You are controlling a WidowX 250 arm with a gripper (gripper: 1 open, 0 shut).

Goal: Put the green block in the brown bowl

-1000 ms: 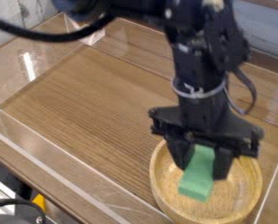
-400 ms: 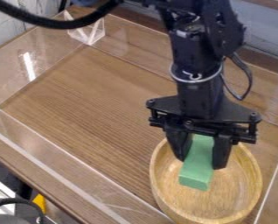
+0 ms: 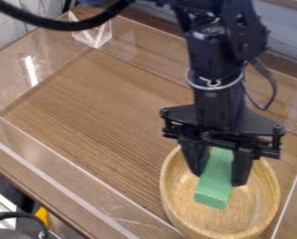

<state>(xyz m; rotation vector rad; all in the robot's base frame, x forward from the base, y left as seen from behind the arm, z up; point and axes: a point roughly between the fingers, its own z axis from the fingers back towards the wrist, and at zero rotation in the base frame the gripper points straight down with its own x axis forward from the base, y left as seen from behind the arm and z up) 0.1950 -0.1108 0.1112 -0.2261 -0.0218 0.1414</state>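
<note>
Arm: one, black, entering from the far side, right of centre, wrist near vertical. Gripper: pointing steeply down, black fingers spread moderately, one on each side of the green block.

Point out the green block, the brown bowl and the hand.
green block (image 3: 218,187): camera view, on its flat green face below the fingers.
brown bowl (image 3: 173,207): camera view, on the left part of its thick rim.
hand (image 3: 222,168): camera view, midway between its two dark fingertips, over the bowl.
</note>
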